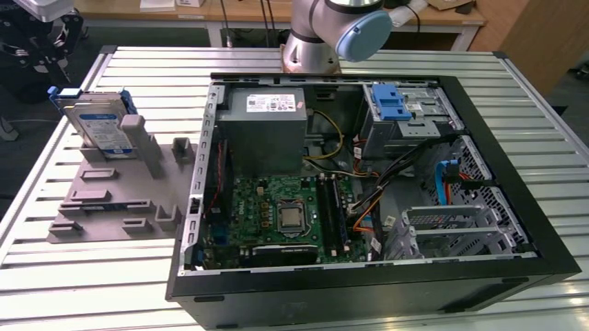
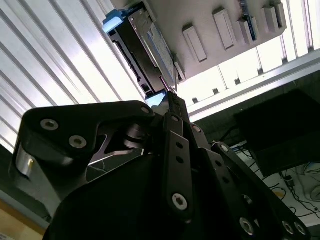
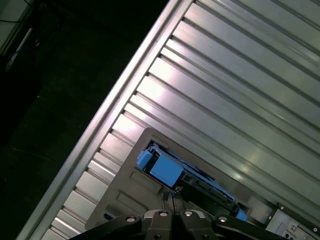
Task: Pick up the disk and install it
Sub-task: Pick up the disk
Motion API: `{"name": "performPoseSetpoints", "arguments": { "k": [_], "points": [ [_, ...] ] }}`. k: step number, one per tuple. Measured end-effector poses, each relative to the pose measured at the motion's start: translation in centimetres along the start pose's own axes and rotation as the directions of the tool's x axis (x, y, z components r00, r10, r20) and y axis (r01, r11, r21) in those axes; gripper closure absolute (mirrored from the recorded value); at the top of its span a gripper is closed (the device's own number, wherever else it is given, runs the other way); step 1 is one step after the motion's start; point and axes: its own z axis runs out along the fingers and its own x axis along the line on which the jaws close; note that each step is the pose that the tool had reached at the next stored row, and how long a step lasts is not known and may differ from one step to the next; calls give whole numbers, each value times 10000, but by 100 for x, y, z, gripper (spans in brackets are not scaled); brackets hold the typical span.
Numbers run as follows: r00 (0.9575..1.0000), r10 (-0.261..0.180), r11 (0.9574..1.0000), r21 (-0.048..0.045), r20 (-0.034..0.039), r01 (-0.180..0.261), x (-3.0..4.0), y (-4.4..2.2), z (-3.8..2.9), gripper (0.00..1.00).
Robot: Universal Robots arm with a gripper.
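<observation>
The disk [image 1: 99, 125], a silver drive with a white-and-blue label in a blue carrier, stands on edge and leans against a post of the grey fixture plate [image 1: 106, 207] at the exterior view's left. My gripper [image 1: 41, 58] hangs above and behind it, near the table's far left corner. The second wrist view shows the gripper [image 2: 170, 95] with its thin fingertips pressed together, pointing at the disk [image 2: 145, 47] with a gap between them. The first wrist view has the fingers [image 3: 170, 202] meeting just short of the disk's blue carrier end [image 3: 164, 170]. The gripper is shut and holds nothing.
An open black computer case [image 1: 515, 227] lies on the slatted aluminium table [image 1: 83, 289], with a motherboard [image 1: 281, 214], a grey power supply [image 1: 265, 127] and a drive bay with a blue latch [image 1: 391, 103]. The arm's base [image 1: 313, 41] stands behind the case.
</observation>
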Motion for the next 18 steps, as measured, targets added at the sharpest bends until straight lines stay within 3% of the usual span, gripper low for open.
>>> {"name": "performPoseSetpoints", "arguments": {
  "k": [6,10,14,18],
  "points": [
    [10000,-65,10000,0,-3,65,0,0,0,89],
    [9981,-618,9981,-7,-24,618,0,0,1,89],
    [9911,-1333,9911,-17,-52,1333,0,0,2,89],
    [9786,-2058,9786,-30,-79,2058,0,0,6,89]
  ]
}}
